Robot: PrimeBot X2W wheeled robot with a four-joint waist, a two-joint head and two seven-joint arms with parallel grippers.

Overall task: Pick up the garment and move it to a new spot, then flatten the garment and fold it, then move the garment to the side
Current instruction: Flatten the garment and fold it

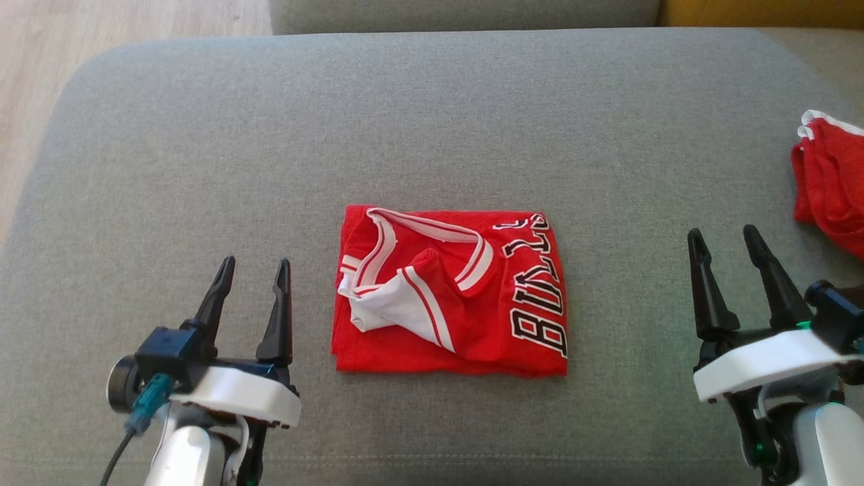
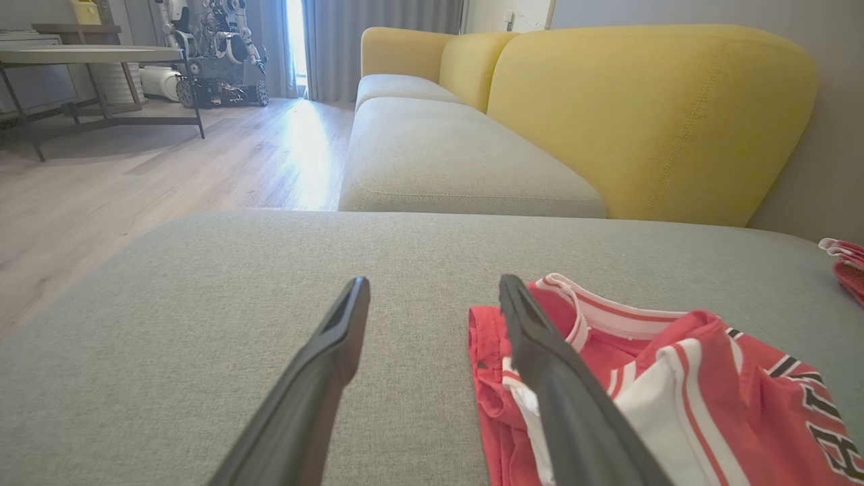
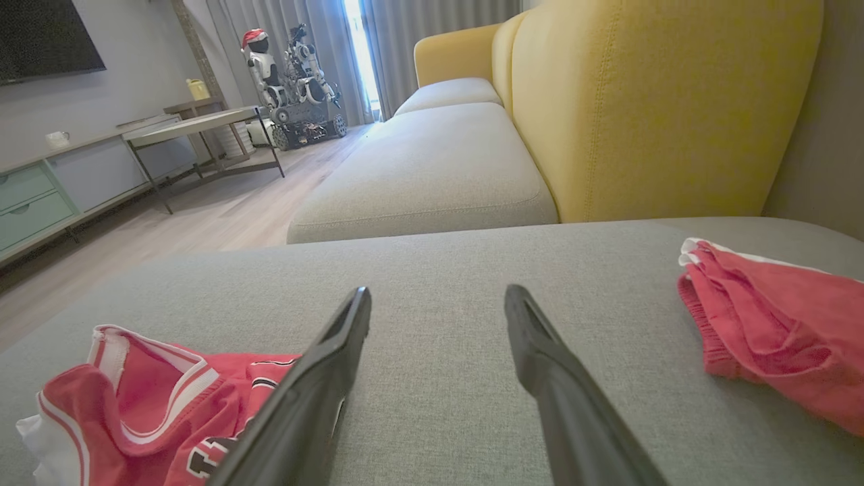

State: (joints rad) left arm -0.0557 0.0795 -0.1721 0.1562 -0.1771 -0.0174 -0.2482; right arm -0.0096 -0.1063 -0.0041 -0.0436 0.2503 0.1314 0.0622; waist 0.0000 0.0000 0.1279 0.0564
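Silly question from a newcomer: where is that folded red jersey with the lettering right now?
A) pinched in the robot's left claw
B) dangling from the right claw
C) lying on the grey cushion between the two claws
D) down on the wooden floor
C: the red jersey lies folded on the grey cushion, with the left gripper and the right gripper both open and apart from it, one on either side.

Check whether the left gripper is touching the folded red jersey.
Apart. The head view shows a strip of bare grey cushion between the left gripper and the jersey at its left edge.
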